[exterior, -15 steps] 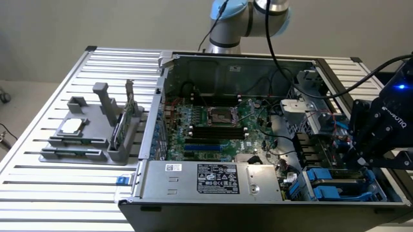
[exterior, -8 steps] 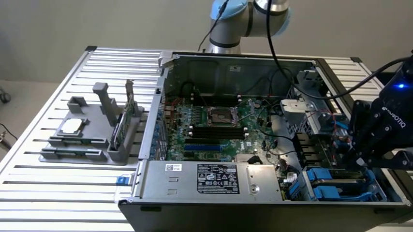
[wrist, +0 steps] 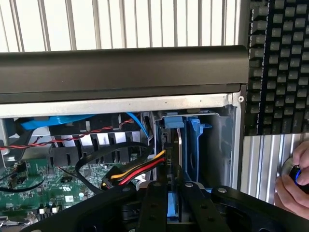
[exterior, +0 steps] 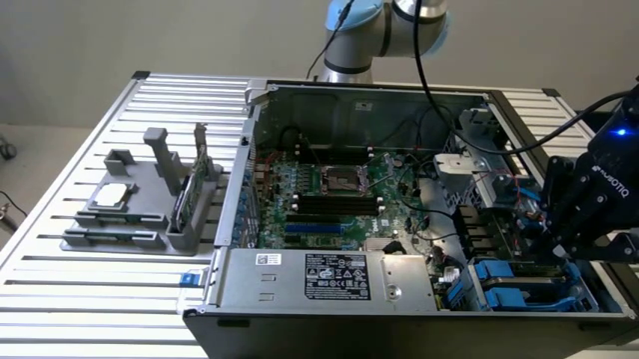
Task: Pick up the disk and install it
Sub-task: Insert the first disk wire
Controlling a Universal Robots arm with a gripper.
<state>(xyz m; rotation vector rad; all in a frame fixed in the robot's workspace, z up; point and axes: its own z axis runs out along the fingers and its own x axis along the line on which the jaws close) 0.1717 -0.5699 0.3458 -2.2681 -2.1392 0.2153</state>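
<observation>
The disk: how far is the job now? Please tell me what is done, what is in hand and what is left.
Done: the disk is picked up, and the pincer grips it edge-on. In hand: it stands in the drive bay at the corner of the case, beside a blue plastic part. Left: the pincer has not let go, and I cannot tell whether the disk is fully seated.

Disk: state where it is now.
The blue-framed silver disk stands edge-on in the black tool, at the drive bay, exterior view's right.
</observation>
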